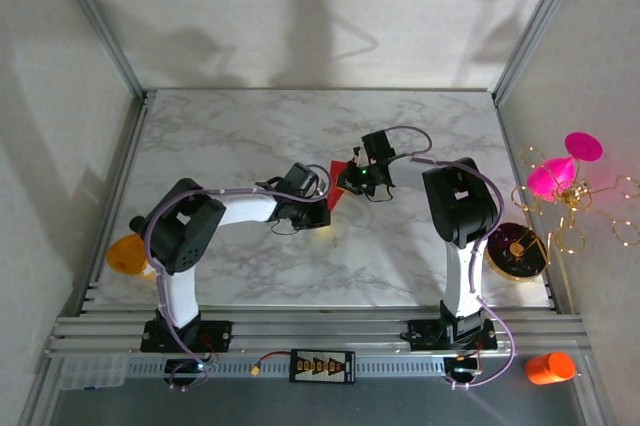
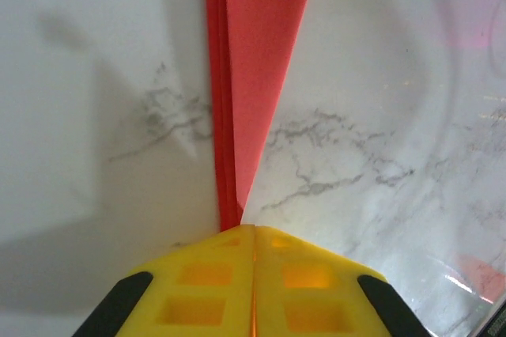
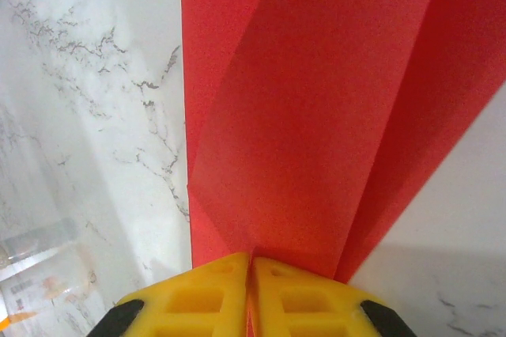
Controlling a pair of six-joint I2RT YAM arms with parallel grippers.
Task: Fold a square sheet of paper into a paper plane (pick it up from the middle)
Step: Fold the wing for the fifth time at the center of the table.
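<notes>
The right tool [image 3: 251,258] pinches the folded red paper [image 1: 339,187], the left tool shut at its narrow tip; a magenta ornament [image 1: 556,176] sits well apart.

paper plane [image 2: 253,76] cut off at top edge

The white marble tabletop [image 1: 400,126] is lying under me, grey veins running across it. Past its right edge a magenta cone ornament [image 1: 560,171] is sitting in a tangle of gold wire [image 1: 600,216]. Nearer to me, a dark round disc with a gold face [image 1: 518,251] is resting just beside that edge. An orange bottle [image 1: 549,367] is lying at my near right. A black box with yellow sockets [image 1: 322,366] is sitting just in front of the aluminium rail [image 1: 320,331]. At my left an orange-yellow object [image 1: 127,254] is sitting beside the tabletop's edge, and a clear plastic box [image 1: 88,371] is lying at the near left corner.
</notes>
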